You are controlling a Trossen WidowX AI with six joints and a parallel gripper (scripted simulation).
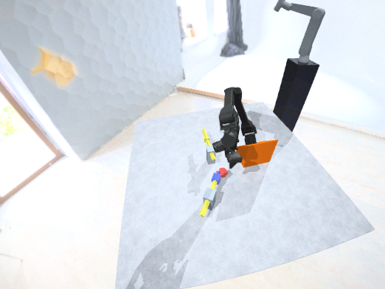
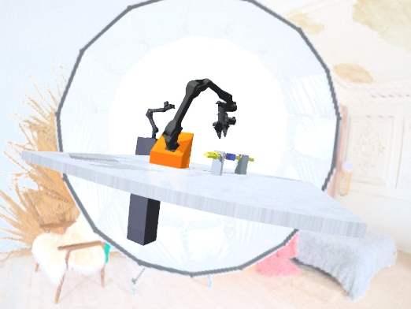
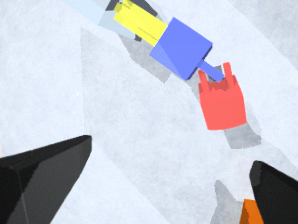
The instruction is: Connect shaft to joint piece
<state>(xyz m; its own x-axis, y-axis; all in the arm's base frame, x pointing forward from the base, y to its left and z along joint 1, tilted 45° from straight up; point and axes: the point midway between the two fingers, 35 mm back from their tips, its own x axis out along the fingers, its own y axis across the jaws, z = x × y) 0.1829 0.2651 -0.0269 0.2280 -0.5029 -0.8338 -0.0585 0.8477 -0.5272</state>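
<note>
Nothing the task asks for looks finished. The red joint piece point(image 1: 223, 172) point(image 3: 223, 109) sits at the inner end of the fixed shaft point(image 1: 203, 209) point(image 2: 250, 159) point(image 3: 140, 22), its two prongs around the tongue of the blue hinge block point(image 1: 216, 178) point(image 2: 230, 157) point(image 3: 182, 48). In the top view it is just below and right of centre, leaning to the right; I judge that its opening does not yet point along the sliding shaft point(image 1: 205, 135) point(image 2: 211, 154), though the opening itself cannot be made out.

That shaft runs through its grey block point(image 1: 210, 154) point(image 2: 217, 165), and its inner end stands apart from the joint piece, so the push is also to do. The other grey block point(image 1: 209, 195) point(image 2: 242, 165) carries the fixed shaft on the bench point(image 1: 295, 221) point(image 2: 275, 197) point(image 3: 125, 110).

The gripper point(image 1: 226, 155) point(image 2: 223, 135) point(image 3: 170, 155) is wide open above the work, with nothing between its fingers. Left to do, then: grasp the joint piece, turn it into line, let go, push the sliding shaft in until it stops, and back off to hold still, touching nothing.
</note>
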